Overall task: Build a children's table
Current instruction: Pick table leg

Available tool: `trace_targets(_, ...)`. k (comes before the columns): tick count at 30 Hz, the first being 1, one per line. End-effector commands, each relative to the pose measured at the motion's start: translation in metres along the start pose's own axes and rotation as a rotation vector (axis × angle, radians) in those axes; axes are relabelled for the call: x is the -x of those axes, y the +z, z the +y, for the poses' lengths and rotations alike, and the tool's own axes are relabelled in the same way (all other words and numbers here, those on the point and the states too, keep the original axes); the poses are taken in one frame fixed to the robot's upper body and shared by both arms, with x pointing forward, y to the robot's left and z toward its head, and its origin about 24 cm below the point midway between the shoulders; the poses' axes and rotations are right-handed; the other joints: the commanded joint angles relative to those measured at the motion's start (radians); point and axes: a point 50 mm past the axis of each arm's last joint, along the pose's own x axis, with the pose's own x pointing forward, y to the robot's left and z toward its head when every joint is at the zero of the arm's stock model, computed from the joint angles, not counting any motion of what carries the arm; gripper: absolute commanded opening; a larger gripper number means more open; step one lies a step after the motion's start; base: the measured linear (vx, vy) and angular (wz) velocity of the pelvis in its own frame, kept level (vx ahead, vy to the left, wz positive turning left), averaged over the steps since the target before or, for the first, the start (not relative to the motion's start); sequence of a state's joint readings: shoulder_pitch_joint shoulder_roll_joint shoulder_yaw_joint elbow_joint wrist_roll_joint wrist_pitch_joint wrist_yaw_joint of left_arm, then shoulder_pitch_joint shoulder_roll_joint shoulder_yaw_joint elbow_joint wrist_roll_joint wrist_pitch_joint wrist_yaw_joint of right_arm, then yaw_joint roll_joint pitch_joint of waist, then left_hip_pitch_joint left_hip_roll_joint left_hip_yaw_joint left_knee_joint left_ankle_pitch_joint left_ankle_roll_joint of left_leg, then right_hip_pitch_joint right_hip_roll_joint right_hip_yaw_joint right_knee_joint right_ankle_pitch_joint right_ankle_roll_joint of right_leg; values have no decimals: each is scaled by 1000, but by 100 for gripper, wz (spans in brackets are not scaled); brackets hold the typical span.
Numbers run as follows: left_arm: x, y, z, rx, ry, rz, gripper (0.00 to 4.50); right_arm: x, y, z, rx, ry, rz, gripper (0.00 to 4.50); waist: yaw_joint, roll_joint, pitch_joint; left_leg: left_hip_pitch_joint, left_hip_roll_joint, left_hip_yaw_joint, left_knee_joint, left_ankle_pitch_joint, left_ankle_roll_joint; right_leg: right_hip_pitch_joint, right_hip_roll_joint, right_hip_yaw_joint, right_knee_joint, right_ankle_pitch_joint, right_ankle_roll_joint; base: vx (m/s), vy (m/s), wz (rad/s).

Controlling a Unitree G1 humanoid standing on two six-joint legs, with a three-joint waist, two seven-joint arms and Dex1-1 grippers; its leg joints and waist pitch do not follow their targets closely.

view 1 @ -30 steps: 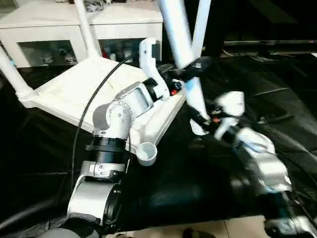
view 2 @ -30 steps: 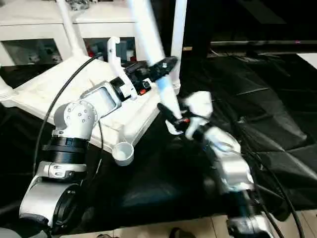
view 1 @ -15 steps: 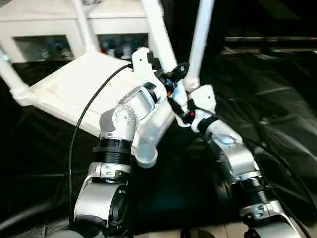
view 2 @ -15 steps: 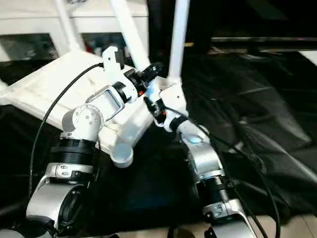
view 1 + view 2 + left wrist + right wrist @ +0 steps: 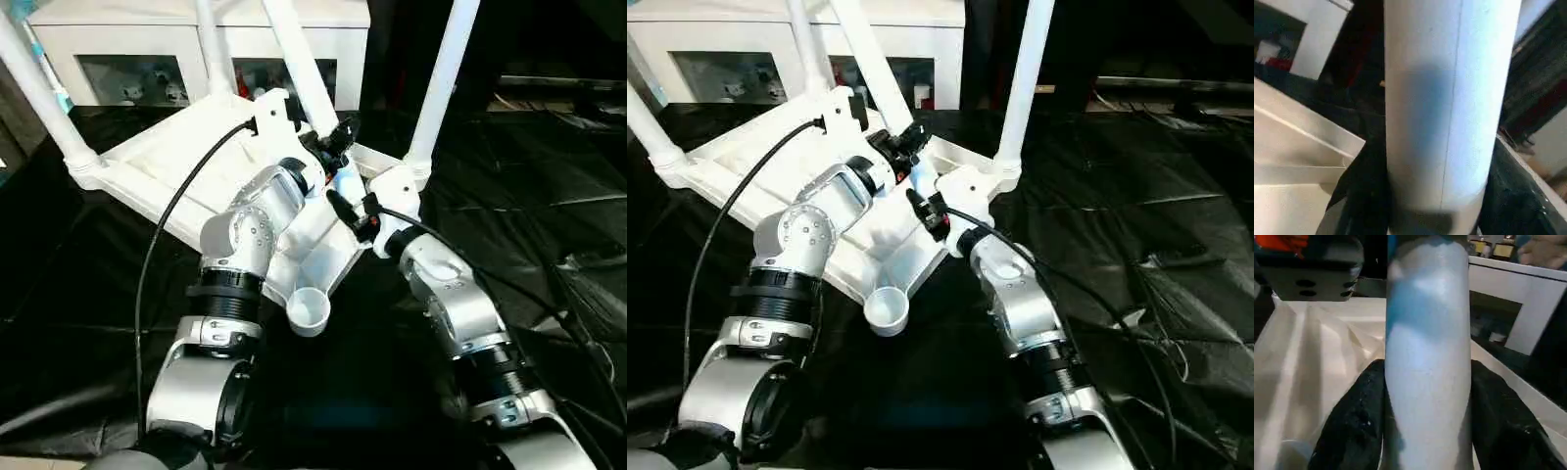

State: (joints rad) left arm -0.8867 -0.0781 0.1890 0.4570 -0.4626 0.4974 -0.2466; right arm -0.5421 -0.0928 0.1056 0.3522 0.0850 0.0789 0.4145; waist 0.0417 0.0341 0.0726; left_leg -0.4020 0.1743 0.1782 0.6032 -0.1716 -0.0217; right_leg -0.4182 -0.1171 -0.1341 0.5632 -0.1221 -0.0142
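While both the left gripper [image 5: 338,132] and right gripper [image 5: 343,201] clench the fourth leg [image 5: 304,73], the empty socket [image 5: 309,311] awaits; you must lower it there.

Both arms raised forward, grippers converged on one white tube.

Left arm bent at the elbow, silver forearm angled up and inward; left gripper [image 5: 338,132] clamped on a white leg [image 5: 1449,98], its black fingers [image 5: 1364,196] pressed to either side of the tube. Right arm reaches up from lower right, forearm slanting inward; right gripper [image 5: 343,201] grips the same leg just below the left, fingers [image 5: 1356,421] hugging both sides.
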Motion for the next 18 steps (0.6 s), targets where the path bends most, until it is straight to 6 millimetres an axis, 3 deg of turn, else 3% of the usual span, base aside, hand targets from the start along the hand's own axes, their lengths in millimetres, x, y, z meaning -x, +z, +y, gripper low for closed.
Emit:
trace_targets(1,0,10,-14,-101,-148,11,192,6,11,-4,-129,90,-47,258,3,-19,-90,28,50,-13,-64,-203,109,67,-43,54,-55,-282,-195,0,0,0)
trace_targets(2,2,11,-15,-118,-201,34,190,10,12,-7,-159,133,-31,264,4,-24,-91,27,53,-15,-66,-197,107,66,-42,59,-51,-279,-190,0,0,0)
trace_targets(6,11,14,-18,-134,-381,125,188,29,15,-15,-253,338,51,302,12,-18,-91,32,55,-10,-63,-163,107,62,-39,69,-41,-233,-219,0,0,0)
trace_targets(7,14,15,-18,-136,-436,157,188,36,16,-19,-277,397,79,302,15,-25,-90,33,52,-7,-61,-170,105,63,-39,70,-42,-242,-223,0,0,0)
trace_targets(10,17,18,-21,-128,-512,192,188,43,17,-26,-306,446,122,302,20,-29,-89,28,47,-5,-60,-179,88,64,-41,73,-42,-290,-214,0,0,0)
trace_targets(14,19,24,-26,-96,-599,214,188,53,18,-32,-318,517,195,302,27,-34,-86,33,48,-1,-59,-200,57,58,-42,75,-51,-379,-185,0,0,0)
trace_targets(18,20,25,-30,-84,-639,226,188,55,18,-31,-319,538,229,302,24,-38,-84,28,47,-4,-61,-218,42,58,-42,73,-56,-434,-156,0,0,0)
